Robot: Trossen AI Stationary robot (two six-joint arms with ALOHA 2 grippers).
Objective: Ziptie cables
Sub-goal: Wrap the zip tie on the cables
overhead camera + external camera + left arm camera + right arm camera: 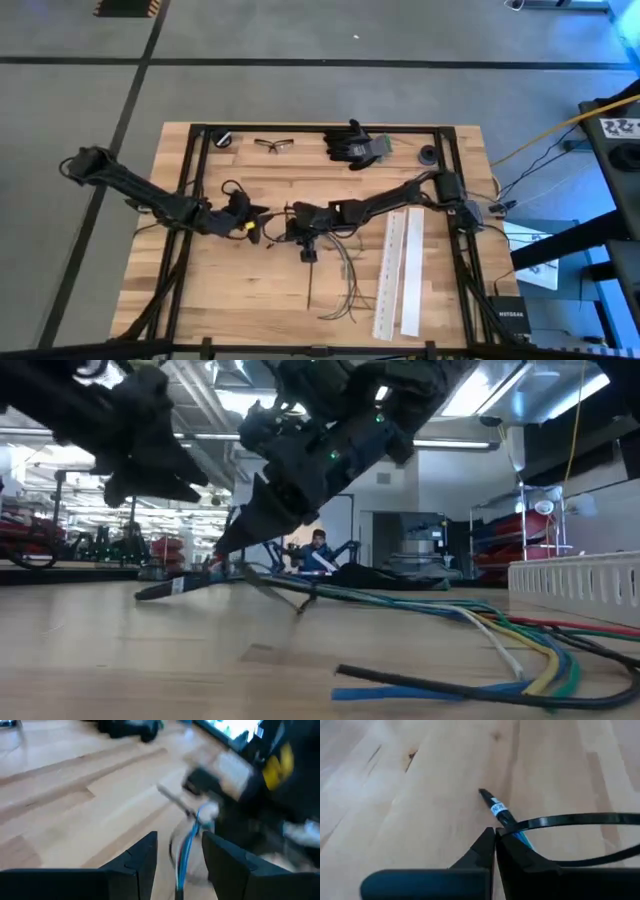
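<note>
The cables (345,275) lie in a loose bundle on the wooden table right of centre, with coloured strands spread out near the front edge (480,630). One labelled cable end (496,809) reaches toward the table's middle. My right gripper (495,837) is shut there on a black zip tie (570,820), which curves away in a loop. My left gripper (180,860) is open just left of it (255,218). A blue strand (186,850) runs between its fingers, and I cannot tell whether they touch it. My right gripper pinches the black zip tie's strap (516,826) between its two fingertips, slanting down from the table's right (228,545). The strap loops out to one side, clear of the fingers. The labelled cable end passes just under the tips, and I cannot tell whether it is also in the pinch.
Two long white strips (400,265) lie right of the cables. Along the far edge are black gloves (355,145), safety glasses (273,145) and a small black round part (428,155). Bare wood (215,290) shows at the near left.
</note>
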